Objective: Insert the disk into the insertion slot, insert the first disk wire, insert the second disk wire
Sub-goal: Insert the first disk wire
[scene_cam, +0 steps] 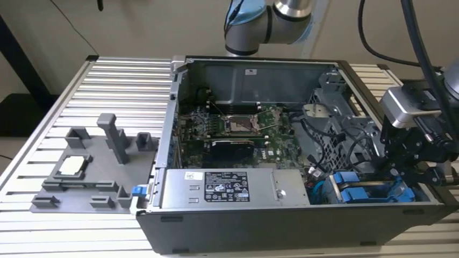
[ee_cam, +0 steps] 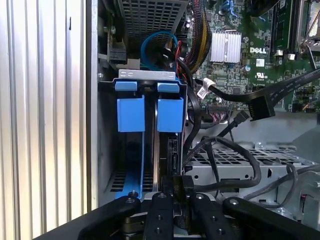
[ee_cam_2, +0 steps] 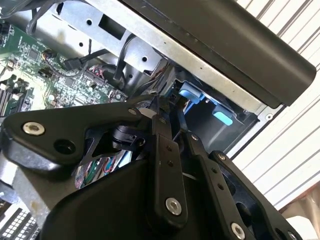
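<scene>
Resting in the narrow insertion slot [ee_cam: 147,74] of the grey perforated metal drive cage, the flat disk [ee_cam: 170,115] in its bright blue plastic bracket sits just beside a second blue bracket [ee_cam: 131,112]. The black gripper [ee_cam: 176,197] hangs at the cage's open edge, its fingers drawn together on a small black wire connector [ee_cam: 183,184] near the disk. Looping black cables [ee_cam: 240,155] crowd one side, and the grey case wall [ee_cam: 93,125] hems in the other.

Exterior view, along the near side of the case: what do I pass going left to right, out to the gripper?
Grey fixture tray → power supply with white sticker → blue drive brackets → gripper.
</scene>
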